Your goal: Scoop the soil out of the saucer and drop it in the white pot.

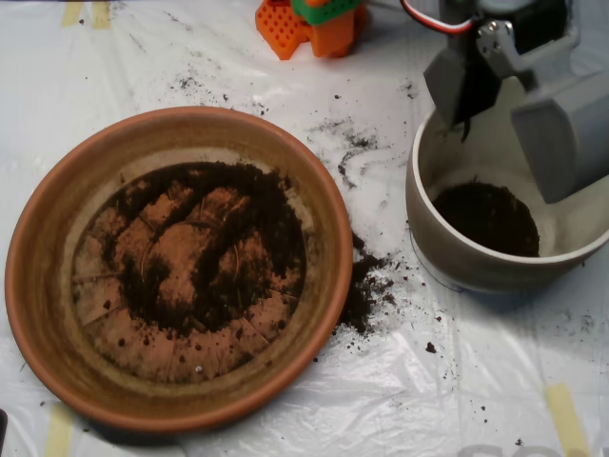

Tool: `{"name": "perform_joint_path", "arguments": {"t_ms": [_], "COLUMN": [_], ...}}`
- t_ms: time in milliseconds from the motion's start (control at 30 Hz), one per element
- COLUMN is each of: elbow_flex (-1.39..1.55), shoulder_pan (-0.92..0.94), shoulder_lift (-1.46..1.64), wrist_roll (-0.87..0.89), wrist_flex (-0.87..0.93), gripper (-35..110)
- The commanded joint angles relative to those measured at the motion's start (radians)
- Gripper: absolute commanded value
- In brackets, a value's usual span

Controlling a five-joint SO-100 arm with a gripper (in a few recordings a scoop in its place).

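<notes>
The terracotta saucer (pixel 38 286) lies at the left, with dark soil (pixel 257 214) spread thinly over its grooved bottom. At the right stands the white pot (pixel 447 252), and a dark heap of soil (pixel 487 217) sits inside it. My grey scoop (pixel 511 152) hangs over the pot's far rim. Its two halves stand apart, open, with the pot's inner wall showing between them. Nothing shows held in the halves.
A clump of spilled soil (pixel 366 290) lies on the white plastic sheet between saucer and pot, with finer crumbs scattered toward the back. An orange and green block (pixel 314 24) stands at the top edge. Yellow tape strips mark the sheet's corners.
</notes>
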Motion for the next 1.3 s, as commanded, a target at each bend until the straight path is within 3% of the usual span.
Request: {"name": "perform_joint_path", "arguments": {"t_ms": [0, 133, 333, 800, 1033, 1267], "elbow_flex": [-0.175, -0.287, -0.229, 0.836, 1.057, 1.08], "shoulder_pan": [0.051, 0.17, 0.334, 0.577, 0.629, 0.675], "shoulder_lift": [0.063, 0.015, 0.014, 0.371, 0.377, 0.308], "wrist_roll": [0.037, 0.028, -0.025, -0.419, -0.575, -0.6], "wrist_flex": [0.041, 0.081, 0.077, -0.457, -0.54, -0.583], "gripper": [42, 42, 39, 41, 40, 39]}}
